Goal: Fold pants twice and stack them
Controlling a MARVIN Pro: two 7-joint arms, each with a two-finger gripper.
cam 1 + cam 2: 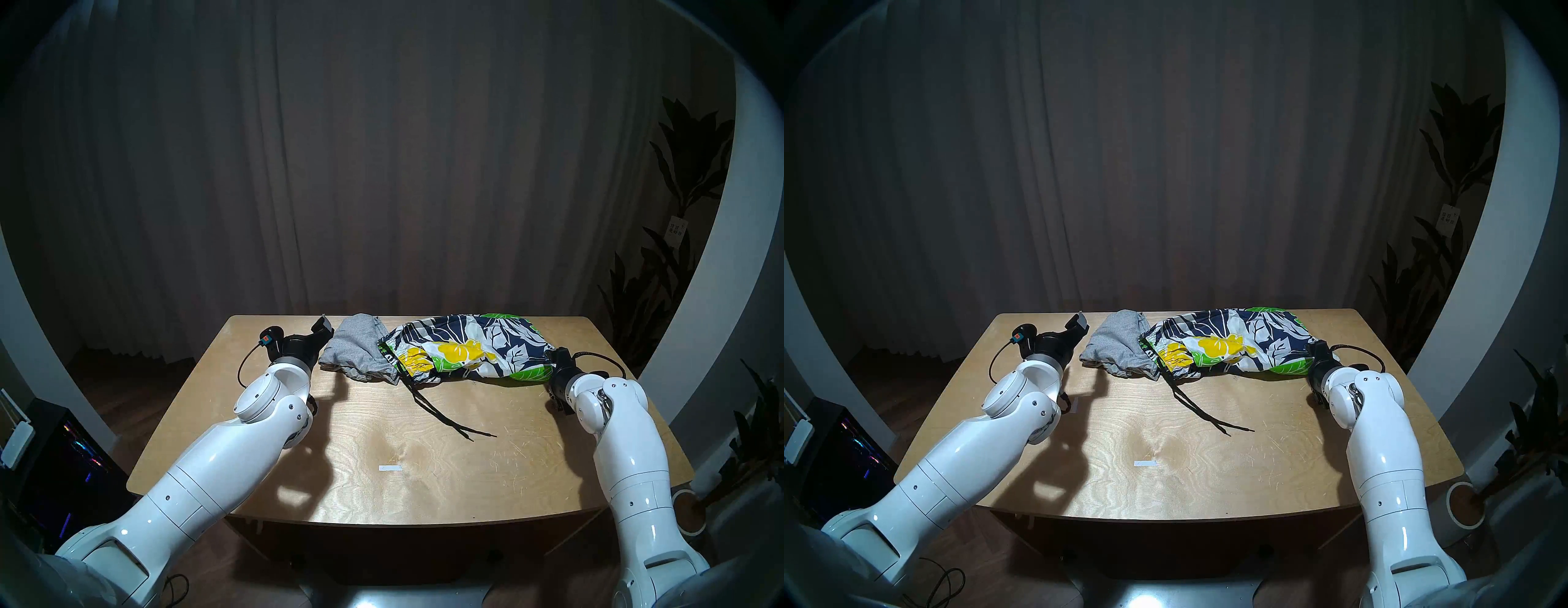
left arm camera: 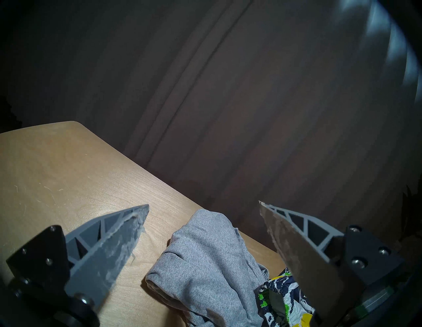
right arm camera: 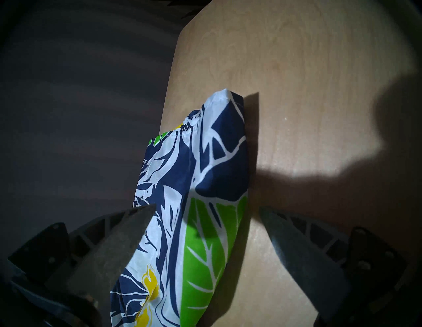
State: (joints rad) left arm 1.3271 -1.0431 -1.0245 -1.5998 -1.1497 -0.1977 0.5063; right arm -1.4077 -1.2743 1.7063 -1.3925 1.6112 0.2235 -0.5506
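Note:
Two pairs of pants lie crumpled side by side along the table's far edge. The heather-grey shorts point(image 1: 356, 348) point(image 1: 1119, 346) point(image 2: 205, 262) are on the left. The navy-white floral shorts point(image 1: 462, 350) point(image 1: 1225, 344) point(image 3: 194, 205) are on the right, overlapping the grey pair's edge. Their black drawstring point(image 1: 437, 416) trails toward me. My left gripper point(image 1: 322, 329) point(image 2: 203, 203) is open just left of the grey shorts and holds nothing. My right gripper point(image 1: 551, 354) point(image 3: 207, 206) is open at the floral shorts' right end, its fingers on either side of the cloth.
The wooden table point(image 1: 382, 501) carries a small white tape mark point(image 1: 390, 468) near its middle. Dark curtains hang behind it. A potted plant point(image 1: 679, 254) stands to the right and a lit computer case point(image 1: 63, 446) on the floor to the left.

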